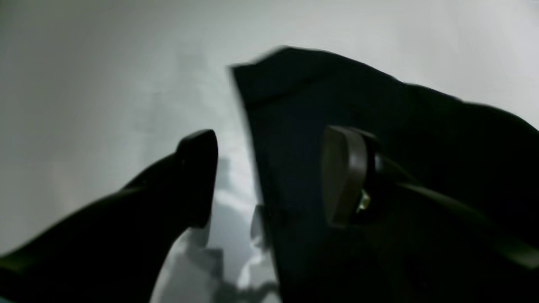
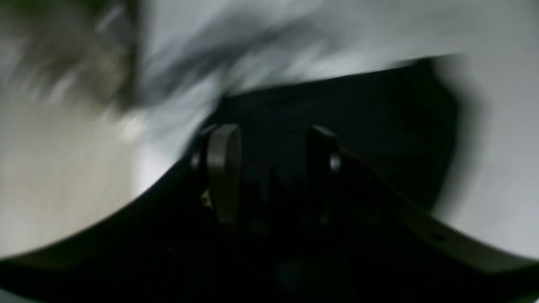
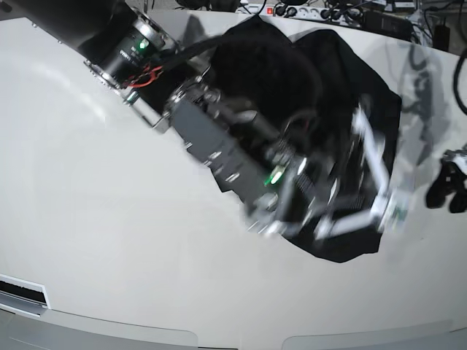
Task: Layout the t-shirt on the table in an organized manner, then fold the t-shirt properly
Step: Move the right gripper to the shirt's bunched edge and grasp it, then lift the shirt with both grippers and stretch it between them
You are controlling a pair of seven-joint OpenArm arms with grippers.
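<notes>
Mostly, blur hides the detail here. In the base view the right arm reaches over the black t-shirt (image 3: 343,80), smeared into streaks, but its end effector can still be picked out there, and the left one at the right edge; the shirt lies crumpled on the far right part of the white bench (image 3: 95,240), its near hem reaching toward the front edge and much of its middle covered by the arm. No sleeve, neckline or tag can be made out, and no writing or brand is legible anywhere; the only marks are small green lights on the arm housings. A power strip (image 3: 306,10) and cables along the far edge are cut off by the frame.

The left wrist view shows the left end effector (image 1: 269,176) released, its fingers wide apart: one over bare bench, the other over the shirt, with a cloth edge running between them. Whether either finger touches the fabric cannot be told.

The right wrist view is heavily smeared. The right end effector (image 2: 273,168) hangs over black cloth with a visible gap between its fingers and nothing seen gripped between them; the upper left corner there is an unreadable grey-brown smear.
</notes>
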